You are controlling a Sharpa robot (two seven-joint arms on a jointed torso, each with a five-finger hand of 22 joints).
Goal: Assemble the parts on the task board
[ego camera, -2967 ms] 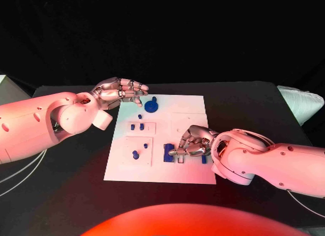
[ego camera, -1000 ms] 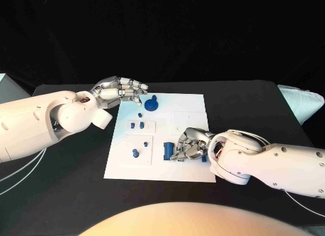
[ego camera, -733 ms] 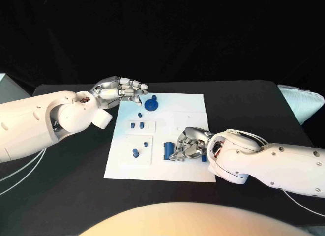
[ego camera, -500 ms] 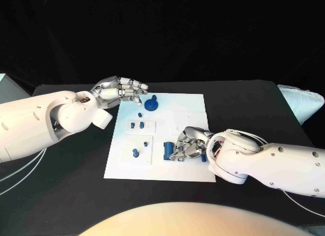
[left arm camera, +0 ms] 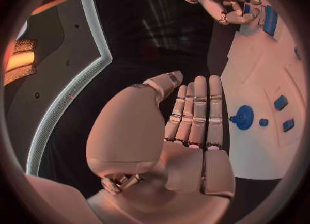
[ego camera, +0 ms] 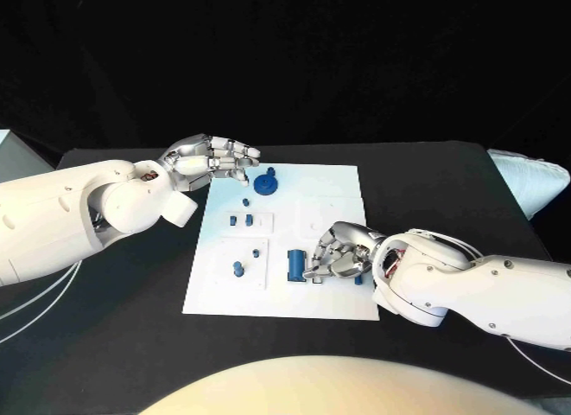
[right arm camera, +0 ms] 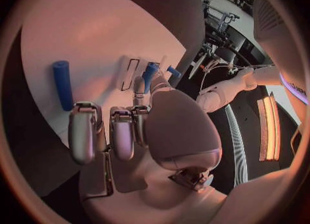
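Observation:
The white task board (ego camera: 329, 194) lies mid-table. My right hand (ego camera: 336, 253) sits low on its near right part, fingers curled down beside a lying blue cylinder (ego camera: 295, 264). In the right wrist view another blue part lies past the curled fingers (right arm camera: 84, 131). The cylinder lies at the thumb tip; I cannot tell if it is held. My left hand (ego camera: 212, 161) hovers at the board's far left corner, near a round blue part (ego camera: 267, 183), holding nothing. The left wrist view shows its fingers (left arm camera: 194, 110) straight and side by side.
Small blue pegs stand on the board's left half, two in a recess (ego camera: 240, 221) and two nearer (ego camera: 247, 261). A white padded object (ego camera: 529, 181) lies at the black table's (ego camera: 136, 303) right edge. A pale box (ego camera: 5, 149) stands off the far left corner.
My right hand has kept working over the same near right spot, shifting only slightly beside the cylinder. The left hand has not moved.

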